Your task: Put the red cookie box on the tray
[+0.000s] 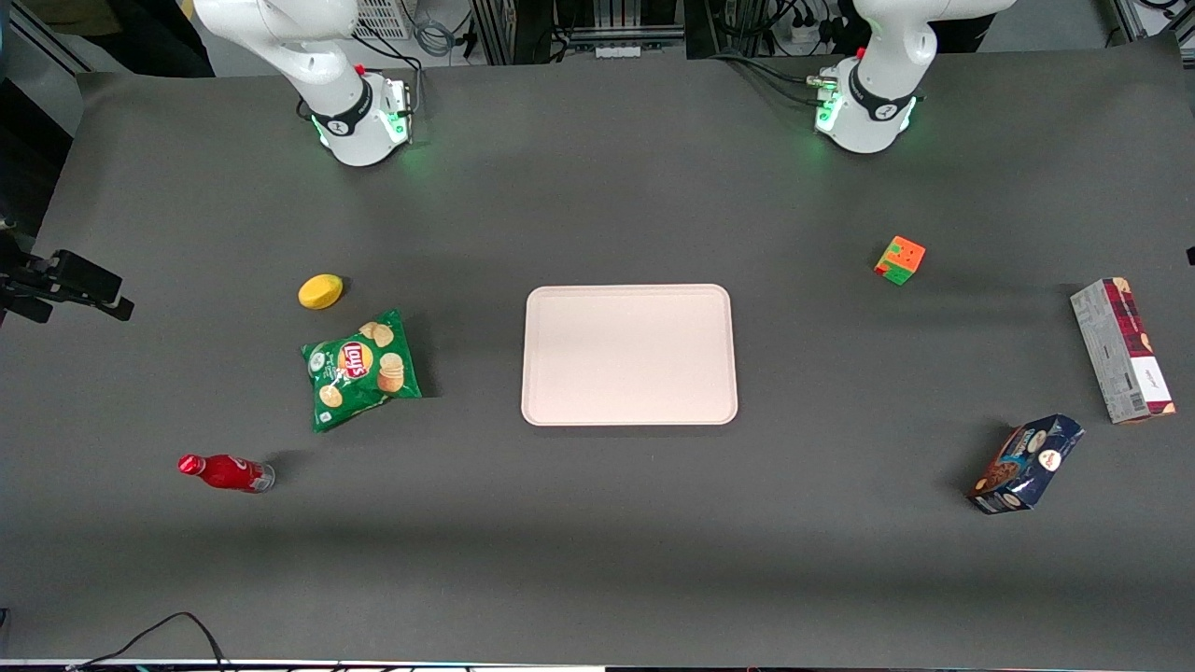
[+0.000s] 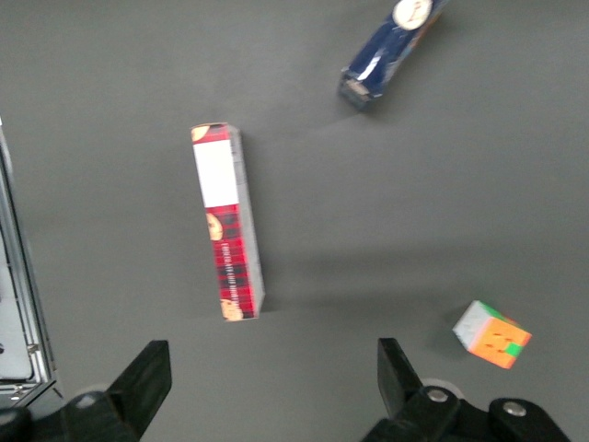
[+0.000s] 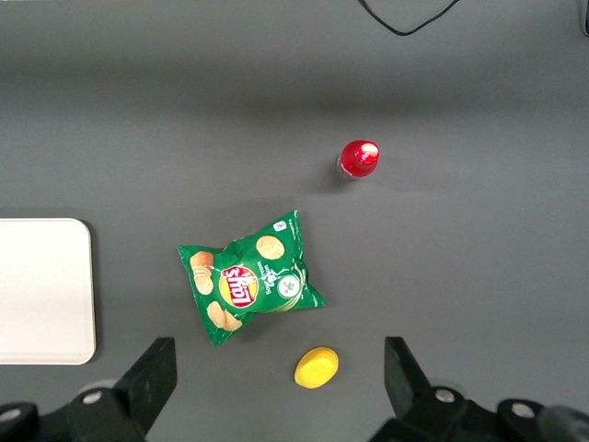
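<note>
Two cookie boxes: one red cookie box (image 1: pixel 1121 350), one blue cookie box (image 1: pixel 1026 464); one tray (image 1: pixel 628 355).

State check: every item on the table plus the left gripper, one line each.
Red plaid cookie box: on its long edge on the table, toward the working arm's end, not on tray.
Pale beige tray: flat, nothing on it.
Dark blue cookie box: tilted.
Colourful puzzle cube: resting alone.
Green chip bag: lying flat.
Red bottle: lying on its side.
Yellow lemon: beside the bag.
Left gripper: open, above the table, holding nothing.
</note>
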### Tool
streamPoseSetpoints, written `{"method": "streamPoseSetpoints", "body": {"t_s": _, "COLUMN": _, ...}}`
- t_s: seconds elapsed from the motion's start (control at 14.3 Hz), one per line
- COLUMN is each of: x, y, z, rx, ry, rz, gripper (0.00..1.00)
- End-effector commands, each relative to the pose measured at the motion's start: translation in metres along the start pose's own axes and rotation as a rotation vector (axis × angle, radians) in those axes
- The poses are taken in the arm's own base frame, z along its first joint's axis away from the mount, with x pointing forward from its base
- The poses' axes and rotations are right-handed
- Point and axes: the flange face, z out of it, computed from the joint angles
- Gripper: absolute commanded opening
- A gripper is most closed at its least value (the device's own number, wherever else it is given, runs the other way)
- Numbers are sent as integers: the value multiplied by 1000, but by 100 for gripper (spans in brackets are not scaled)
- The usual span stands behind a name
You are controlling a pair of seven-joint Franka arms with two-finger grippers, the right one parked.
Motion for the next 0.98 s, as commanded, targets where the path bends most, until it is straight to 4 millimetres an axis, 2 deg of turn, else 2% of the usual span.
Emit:
{"method": "streamPoseSetpoints", "body": {"t_s": 0.0, "x": -14, "y": -37, "z": 43, "rx": 28, "ry": 9, "rz": 20, "gripper": 100}}
{"method": "streamPoseSetpoints", "body": {"t_s": 0.28, "x": -31, "y": -66, "z": 106, "rx": 33, "ry": -1, "rz": -38, "gripper": 100}}
{"method": "streamPoseSetpoints", "body": {"t_s": 0.42, "x": -24, "y": -68, "z": 131, "rx": 11, "ry": 3, "rz": -9, "gripper": 100}}
{"method": "streamPoseSetpoints", "body": {"t_s": 0.49, "x": -29, "y": -81, "z": 148, "rx": -14, "ry": 11, "rz": -15, "gripper": 100}}
{"method": "streamPoseSetpoints", "body": {"t_s": 0.56, "x": -29, "y": -84, "z": 162, "rx": -37, "ry": 17, "rz": -8, "gripper": 100}}
{"method": "streamPoseSetpoints", "body": {"t_s": 0.91, "x": -21, "y": -87, "z": 203, "rx": -26, "ry": -20, "rz": -5, "gripper": 100}}
